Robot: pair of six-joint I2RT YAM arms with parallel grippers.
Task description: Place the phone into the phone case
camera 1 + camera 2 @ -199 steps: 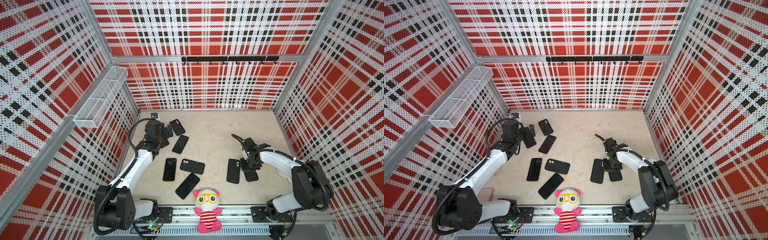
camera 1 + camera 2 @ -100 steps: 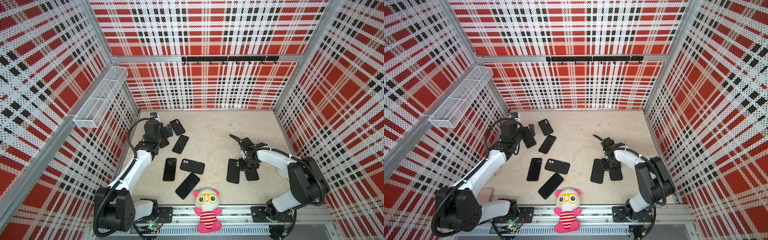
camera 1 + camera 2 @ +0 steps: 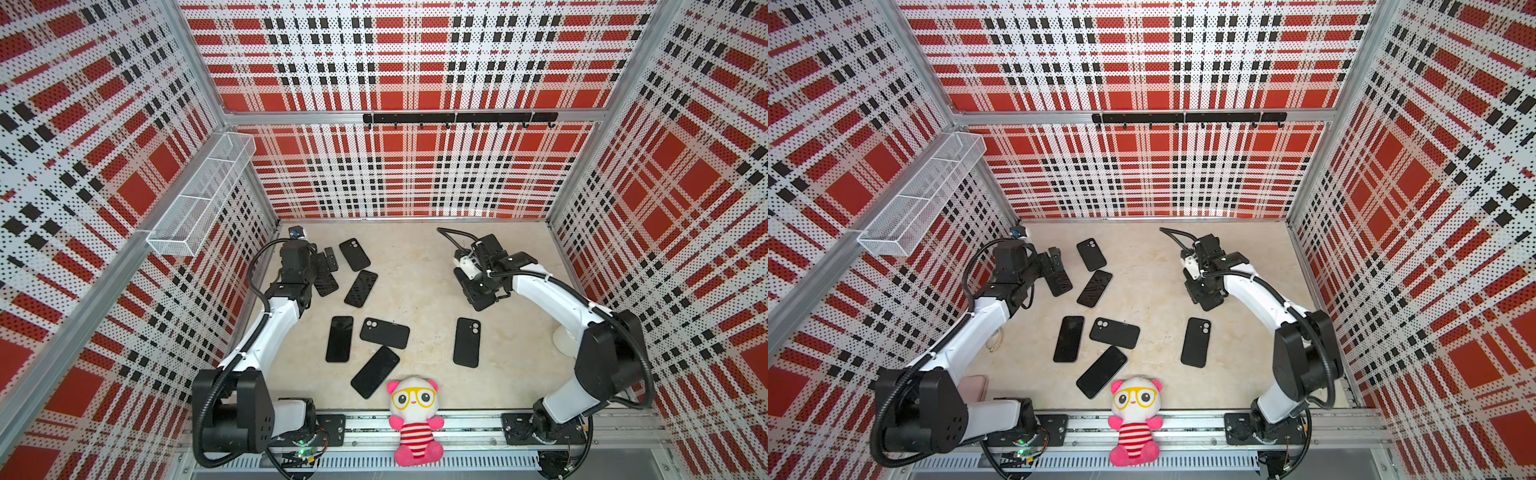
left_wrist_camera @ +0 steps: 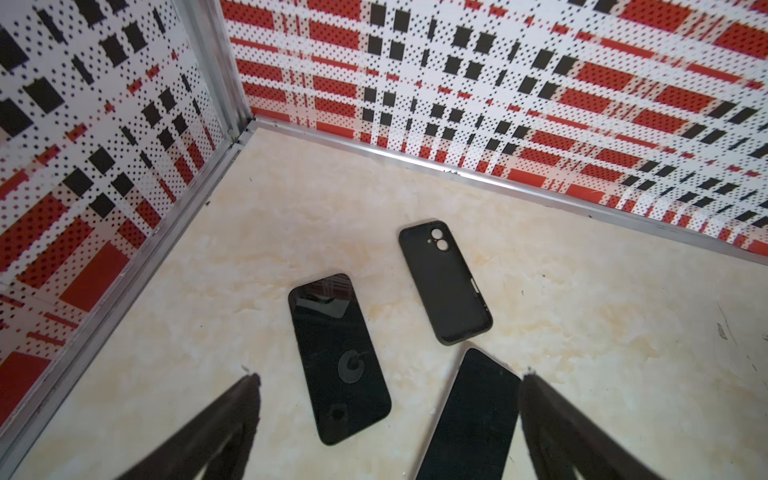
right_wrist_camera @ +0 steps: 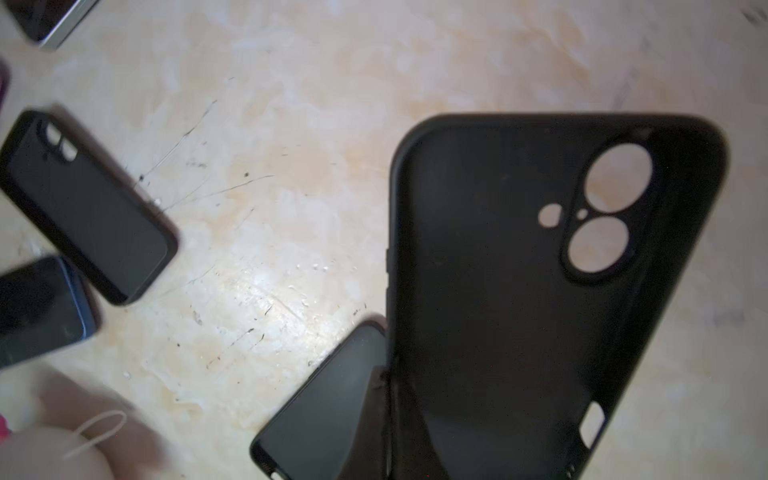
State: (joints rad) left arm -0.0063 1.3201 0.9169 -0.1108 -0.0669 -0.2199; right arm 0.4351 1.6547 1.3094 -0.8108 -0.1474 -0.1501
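Phone case [image 5: 519, 311]: you have it gripped in the right jaws, hollow side toward the right wrist camera, with the bench [image 5: 291, 208] showing through its two lens cut-outs.
Case position: in both top views it [image 3: 483, 303] [image 3: 1207, 303] hangs tilted under the right arm's wrist, over the right half of the bench. It is well behind a flat black case [image 3: 466, 342].
Right jaws: closed tight on one long edge of the case, away from the lens end, with nothing else in them.
Left jaws: spread wide and holding nothing. Your left wrist view shows both fingers [image 4: 232, 428] apart.
Phone [image 4: 338, 357]: it lies flat and screen up near the back-left corner of the bench, below the open left jaws and between the lines of their fingers. In both top views it [image 3: 328, 286] [image 3: 1061, 284] is partly hidden by that arm.
Contact: the left fingers do not touch the phone.
Neighbours: an empty case [image 4: 444, 282] lies hollow side up just beside the phone, and a second phone [image 4: 469, 415] is near both.
Front middle: a dark phone [image 3: 339, 338], a hollow-side-up case [image 3: 384, 332] and an angled phone [image 3: 375, 377] lie close together.
Front rail: a plush toy [image 3: 415, 415] sits there.
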